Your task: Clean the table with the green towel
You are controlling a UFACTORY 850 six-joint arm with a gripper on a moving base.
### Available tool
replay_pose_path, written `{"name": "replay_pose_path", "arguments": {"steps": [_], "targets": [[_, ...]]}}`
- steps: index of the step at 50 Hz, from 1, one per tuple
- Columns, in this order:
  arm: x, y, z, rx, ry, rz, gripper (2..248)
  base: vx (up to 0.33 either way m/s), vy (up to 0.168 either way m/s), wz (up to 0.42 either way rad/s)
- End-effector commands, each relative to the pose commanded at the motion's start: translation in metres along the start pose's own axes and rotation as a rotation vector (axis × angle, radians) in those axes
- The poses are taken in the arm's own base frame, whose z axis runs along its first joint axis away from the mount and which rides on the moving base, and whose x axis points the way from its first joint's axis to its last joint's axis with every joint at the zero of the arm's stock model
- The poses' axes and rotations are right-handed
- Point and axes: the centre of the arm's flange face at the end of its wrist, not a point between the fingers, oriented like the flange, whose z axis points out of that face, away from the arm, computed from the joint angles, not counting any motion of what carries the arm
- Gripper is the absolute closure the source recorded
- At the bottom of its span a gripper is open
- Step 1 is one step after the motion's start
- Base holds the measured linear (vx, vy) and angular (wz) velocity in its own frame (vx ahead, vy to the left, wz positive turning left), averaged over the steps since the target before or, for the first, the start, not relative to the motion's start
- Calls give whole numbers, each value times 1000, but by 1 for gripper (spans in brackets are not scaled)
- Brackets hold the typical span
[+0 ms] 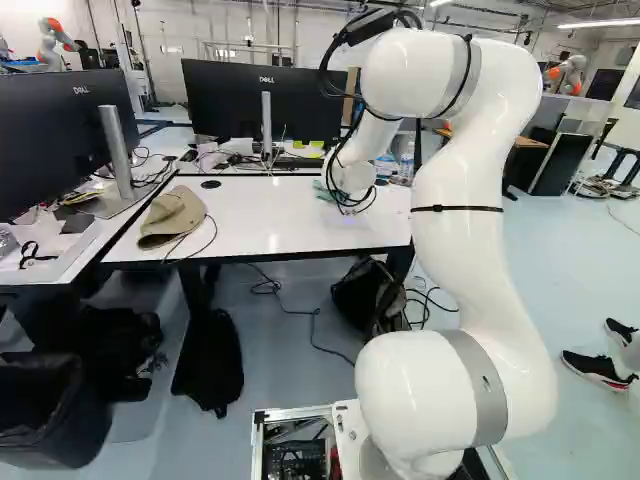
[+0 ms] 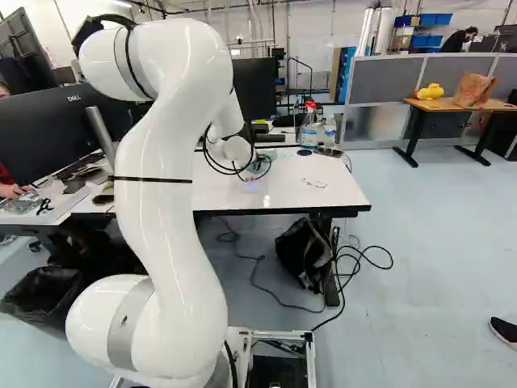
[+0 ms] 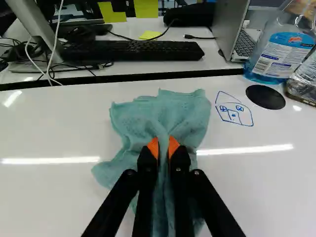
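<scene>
You see a teal-green cloth towel [image 3: 143, 116] clenched between the two orange-padded fingers of the black gripper [image 3: 163, 147], bunched on the glossy white table [image 3: 49, 128]. Its long axis runs roughly along the gripper's line: the broad, ruffled edge points ahead toward the black keyboard [image 3: 133, 51], a fold rises between the pads, and one corner splays away from the blue marker drawing of a house [image 3: 233, 114].

Count for yourself one towel, one drawing and one round black disc [image 3: 265, 97] beside it; three yellow paper notes [image 3: 111, 14] near the keyboard; two bottles — a clear one with blue liquid [image 3: 276, 57] and a smaller clear one [image 3: 303, 79] — near the disc; and one tan cloth cap [image 1: 172, 217] toward the left base view's end of the table.

Hidden from you is part of the towel under the fingers; both bottles are cut off in the wrist view. In the base views, the white arm [image 1: 460, 180] masks the gripper — only a sliver of teal shows.
</scene>
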Motion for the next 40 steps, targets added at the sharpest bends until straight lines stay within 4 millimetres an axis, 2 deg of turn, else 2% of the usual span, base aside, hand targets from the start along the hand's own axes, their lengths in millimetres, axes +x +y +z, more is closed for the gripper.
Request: {"name": "replay_pose_path", "arguments": {"steps": [12, 40], "targets": [[11, 5, -6, -7, 21, 4, 208, 0, 0, 0], [49, 48, -4, -63, 92, 37, 208, 0, 0, 0]]}}
